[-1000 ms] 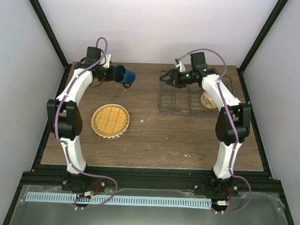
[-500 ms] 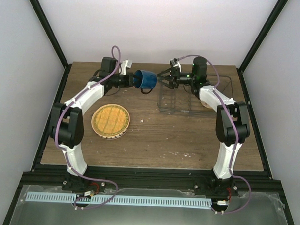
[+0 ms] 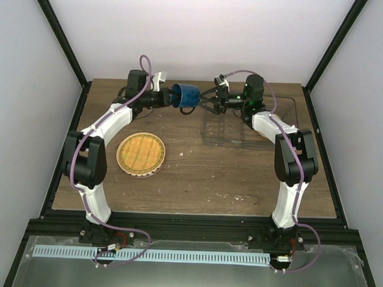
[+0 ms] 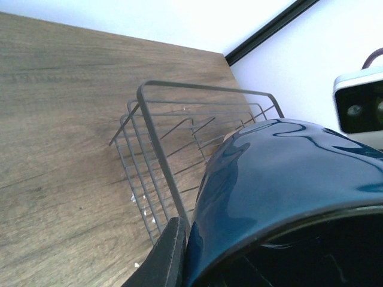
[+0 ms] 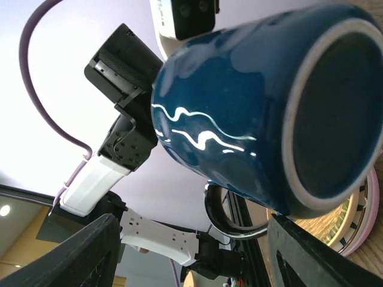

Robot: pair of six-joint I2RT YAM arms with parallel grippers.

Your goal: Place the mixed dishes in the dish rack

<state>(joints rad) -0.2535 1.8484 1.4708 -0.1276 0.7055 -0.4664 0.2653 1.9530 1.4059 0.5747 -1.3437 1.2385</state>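
My left gripper (image 3: 172, 97) is shut on the rim of the dark blue mug (image 3: 187, 96), holding it sideways in the air just left of the dish rack (image 3: 242, 136). In the left wrist view one dark finger (image 4: 164, 257) presses the mug (image 4: 287, 191) wall, with the wire rack (image 4: 179, 137) beyond. My right gripper (image 3: 209, 101) faces the mug's base, open. In the right wrist view its jaws (image 5: 197, 257) stand wide on either side below the mug (image 5: 239, 119) and its handle (image 5: 230, 218), not gripping it. The yellow-orange plate (image 3: 141, 153) lies on the table.
The yellow plate tops a stack; striped and pink plate rims (image 5: 362, 218) show under it in the right wrist view. Black frame posts and white walls close in the wooden table (image 3: 240, 183) at the back and sides.
My left arm swung the mug rightward from the back left toward the rack. The right gripper turned left to meet it and its jaws spread wider.
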